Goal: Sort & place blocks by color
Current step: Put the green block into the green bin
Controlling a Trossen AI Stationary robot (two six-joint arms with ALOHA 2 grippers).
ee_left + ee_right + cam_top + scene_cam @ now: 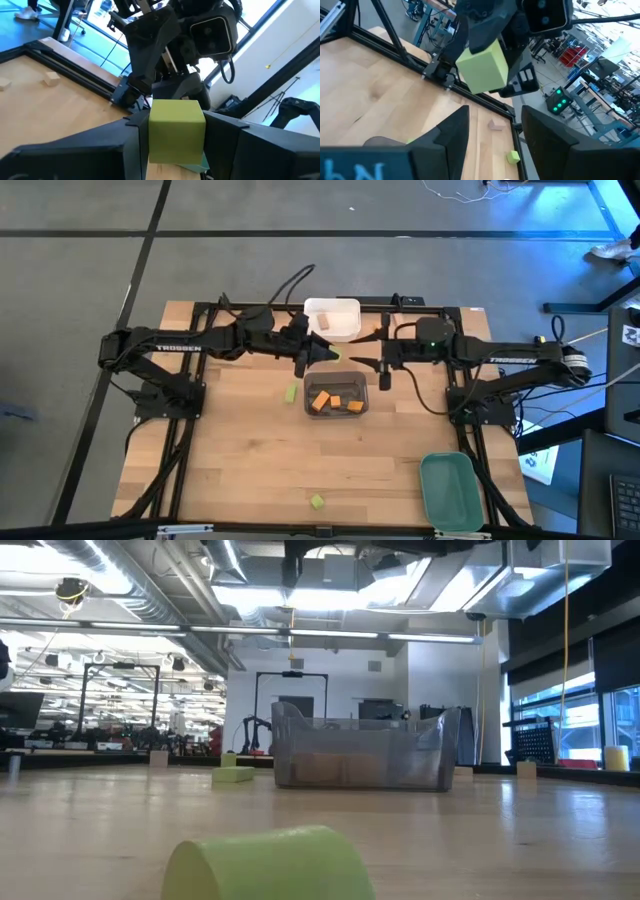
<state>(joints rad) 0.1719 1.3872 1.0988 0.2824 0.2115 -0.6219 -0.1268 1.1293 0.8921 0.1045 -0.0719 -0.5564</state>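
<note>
My left gripper is shut on a light green block, raised above the table between the white bin and the dark grey bin. The right wrist view shows this block in the left fingers, straight ahead of my right gripper. My right gripper faces it, open, with nothing between its fingers. Orange blocks lie in the dark grey bin and a tan block in the white bin. Three more green blocks lie on the table. My left gripper pinches the green block by two opposite side faces between its two fingers. The fingers come level from the table's left side. The block is lifted clear of the table, and its front face sticks out past the fingertips toward my right gripper.
A green bin stands at the near right corner. Loose tan blocks lie near the table's far edge. In the low view a green block lies close in front and the grey bin stands behind it.
</note>
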